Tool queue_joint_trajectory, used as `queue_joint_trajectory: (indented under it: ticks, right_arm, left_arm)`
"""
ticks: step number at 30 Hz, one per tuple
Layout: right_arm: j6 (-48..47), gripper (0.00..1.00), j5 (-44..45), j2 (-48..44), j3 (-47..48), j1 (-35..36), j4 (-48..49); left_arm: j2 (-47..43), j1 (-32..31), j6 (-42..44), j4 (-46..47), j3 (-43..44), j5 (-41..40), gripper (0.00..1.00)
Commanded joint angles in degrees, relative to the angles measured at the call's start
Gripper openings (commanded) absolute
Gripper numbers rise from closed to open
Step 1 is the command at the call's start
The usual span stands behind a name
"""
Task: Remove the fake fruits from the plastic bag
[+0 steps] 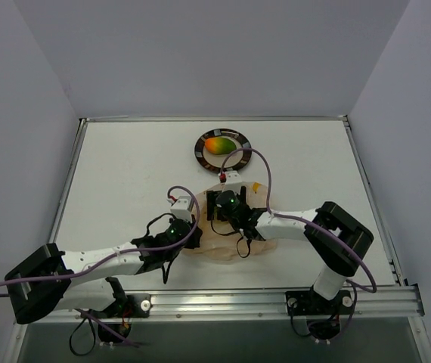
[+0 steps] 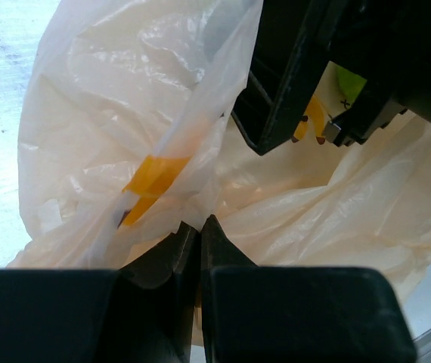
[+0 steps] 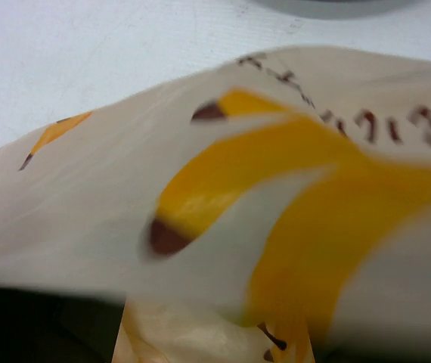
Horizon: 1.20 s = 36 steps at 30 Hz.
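Found the bag [image 1: 223, 248] crumpled mid-counter [image 1: 125, 166], well off every edge, with bare room to its left and right. Saw the plate [image 1: 222, 151] just past its far side, carrying the mango [image 1: 221, 144]. Saw the left end effector [image 2: 199, 227] pressed together on a bag fold and the right end effector [image 1: 219, 208] low over the bag, crowding it from above; its spread was wide.

Most of what I get from the right wrist is blurred bag [image 3: 87, 189] print. Left wrist, one o'clock: a yellow-green fruit [image 2: 349, 82], mostly covered.
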Motion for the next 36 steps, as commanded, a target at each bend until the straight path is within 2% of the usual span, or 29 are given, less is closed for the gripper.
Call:
queue_joint_trajectory:
  ticks: [1,4,6,7,9,16,22,24,27,32,36]
  right_arm:
    - [-0.3,0.71,-0.8,1.0,2.1,0.1,3.1]
    - [-0.8,0.57,0.3,-0.9,0.6,0.2,5.0]
    - [-1.2,0.36,0.4,-3.0,-0.6,0.2,5.1]
    - [-1.3,0.35,0.4,-3.9,-0.9,0.3,4.2]
    - [-1.4,0.34,0.3,-7.3,-1.8,0.9,2.9]
    - [-1.2,0.35,-2.8,-19.8,-3.2,6.4,-10.7]
    - [-0.3,0.35,-11.5,-32.4,-3.1,6.5,-12.5]
    - [-1.4,0.35,-17.6,-33.3,-0.1,5.0,-12.5]
    - [-3.3,0.34,-20.7,-32.2,4.7,2.2,-12.1]
    - [-1.9,0.34,-31.9,-25.8,11.7,-8.7,-11.3]
    - [-4.4,0.34,-28.8,-20.1,15.9,-12.1,-7.4]
  left_arm:
    - [0.3,0.1,0.4,1.0,2.3,0.1,0.02]
    - [-0.1,0.1,0.5,0.9,2.7,-0.4,0.02]
    - [-0.1,0.1,0.6,0.6,2.8,-0.6,0.02]
    - [-0.4,0.1,0.6,0.2,3.0,-0.8,0.02]
    - [-0.7,0.1,0.7,-0.6,3.2,-1.5,0.02]
    - [-1.1,0.3,1.3,-1.5,4.2,-3.0,0.02]
    - [-0.4,0.3,0.9,-1.4,3.7,-3.3,0.02]
    - [-0.4,0.3,0.9,-1.4,3.6,-3.5,0.02]
    - [-0.8,0.2,1.2,-1.7,2.9,-4.2,0.02]
    - [-2.6,0.2,0.8,-2.2,1.4,-4.7,0.02]
    - [-3.3,0.2,1.4,-1.5,0.1,-4.6,0.02]
